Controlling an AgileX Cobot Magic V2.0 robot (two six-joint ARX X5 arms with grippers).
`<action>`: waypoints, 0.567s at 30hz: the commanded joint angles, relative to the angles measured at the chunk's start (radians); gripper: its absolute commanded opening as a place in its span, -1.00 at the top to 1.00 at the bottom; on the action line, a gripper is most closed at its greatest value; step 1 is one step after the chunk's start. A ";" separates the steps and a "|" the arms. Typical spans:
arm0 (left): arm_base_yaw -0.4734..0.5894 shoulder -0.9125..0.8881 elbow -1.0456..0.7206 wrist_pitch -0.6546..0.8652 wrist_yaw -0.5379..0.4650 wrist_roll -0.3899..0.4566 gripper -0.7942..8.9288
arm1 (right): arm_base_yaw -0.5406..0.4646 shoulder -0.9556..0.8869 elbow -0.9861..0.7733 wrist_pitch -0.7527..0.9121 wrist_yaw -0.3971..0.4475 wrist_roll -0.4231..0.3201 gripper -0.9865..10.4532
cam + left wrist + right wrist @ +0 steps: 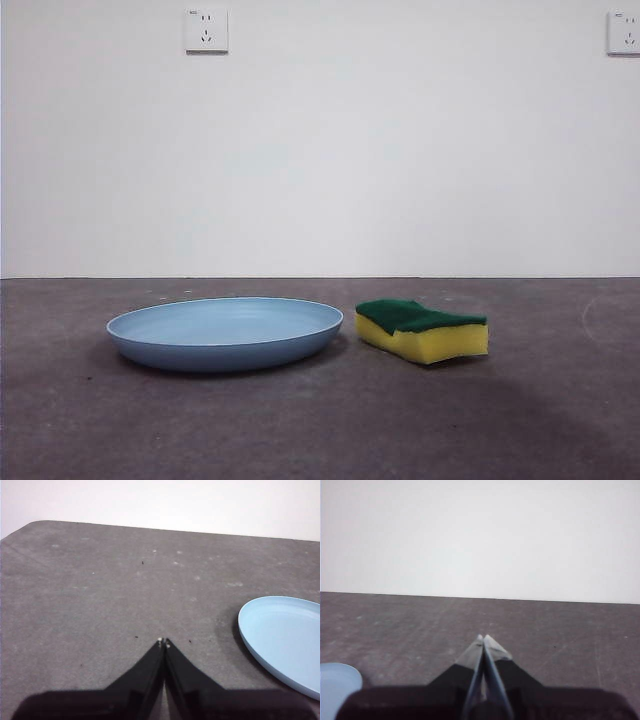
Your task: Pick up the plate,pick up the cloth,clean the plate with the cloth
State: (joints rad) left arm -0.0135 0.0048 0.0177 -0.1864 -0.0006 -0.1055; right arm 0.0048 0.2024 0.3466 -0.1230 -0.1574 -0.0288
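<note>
The light-blue plate (225,332) lies flat on the dark grey table, left of centre in the front view. The cloth, a yellow sponge with a green top (422,330), lies just to its right, apart from it. My left gripper (164,641) is shut and empty over bare table, with the plate (282,640) off to one side of it. My right gripper (483,638) is shut and empty, with only a sliver of the plate (337,687) at its picture's corner. Neither arm shows in the front view. The sponge is out of both wrist views.
A white wall with two sockets (206,30) (623,32) stands behind the table. The table's rounded far corner (35,525) shows in the left wrist view.
</note>
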 commanded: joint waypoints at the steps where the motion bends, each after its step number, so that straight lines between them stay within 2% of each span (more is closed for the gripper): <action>1: 0.003 -0.003 -0.014 0.004 0.002 -0.003 0.84 | -0.002 -0.052 -0.098 0.042 0.000 -0.019 0.83; 9: 0.003 -0.003 -0.014 0.004 0.002 -0.003 0.84 | -0.002 -0.152 -0.283 0.055 0.000 0.023 0.83; 17: 0.003 -0.003 -0.014 0.004 0.003 -0.003 0.84 | -0.002 -0.201 -0.341 0.018 0.002 0.043 0.83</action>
State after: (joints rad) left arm -0.0135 0.0048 0.0177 -0.1864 -0.0006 -0.1059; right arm 0.0044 0.0040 0.0193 -0.1047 -0.1570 -0.0013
